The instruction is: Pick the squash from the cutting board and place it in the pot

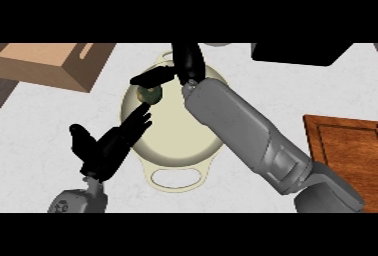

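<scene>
Clear of the small dark-green mottled squash (150,93) in the cream pot (177,155), the right robot hand (181,67); left robot hand (111,145) open.

Pot at centre frame, boxes and board around it

The pot (173,150) sat mid-frame on the surface (44,115), the squash (150,93) in its upper part; a box (52,65) lay upper left, the cutting board (343,145) at the right edge, a dark object (299,52) upper right.

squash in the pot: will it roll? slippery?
Likely rolls a little: the squash looks small and rounded, and the pot has a smooth, dished inside, so it should settle toward the middle. Possibly slippery: its green skin looks smooth. Probably stiff: it shows no sag in the pot.
</scene>
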Robot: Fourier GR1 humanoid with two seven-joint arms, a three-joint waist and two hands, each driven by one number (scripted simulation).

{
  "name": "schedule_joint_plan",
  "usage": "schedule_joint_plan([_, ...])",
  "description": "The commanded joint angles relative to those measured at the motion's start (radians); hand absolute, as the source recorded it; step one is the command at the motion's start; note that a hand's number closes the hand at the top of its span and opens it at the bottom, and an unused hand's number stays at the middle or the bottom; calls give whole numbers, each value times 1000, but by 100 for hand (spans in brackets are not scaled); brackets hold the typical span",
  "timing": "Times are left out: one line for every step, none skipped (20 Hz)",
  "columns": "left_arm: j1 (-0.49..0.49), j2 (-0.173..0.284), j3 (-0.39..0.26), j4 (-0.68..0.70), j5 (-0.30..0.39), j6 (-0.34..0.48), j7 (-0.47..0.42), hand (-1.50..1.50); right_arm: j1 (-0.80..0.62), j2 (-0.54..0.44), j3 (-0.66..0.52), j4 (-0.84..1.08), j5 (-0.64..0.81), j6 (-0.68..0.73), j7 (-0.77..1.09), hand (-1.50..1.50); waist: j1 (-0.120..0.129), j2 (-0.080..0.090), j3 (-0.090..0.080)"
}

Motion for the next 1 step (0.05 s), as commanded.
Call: schedule_joint_plan([33, -5, 0, -21, -9, 17, 1, 0, 17, 0, 0, 53, -47, -39, -89, -150, -31, -9, 1])
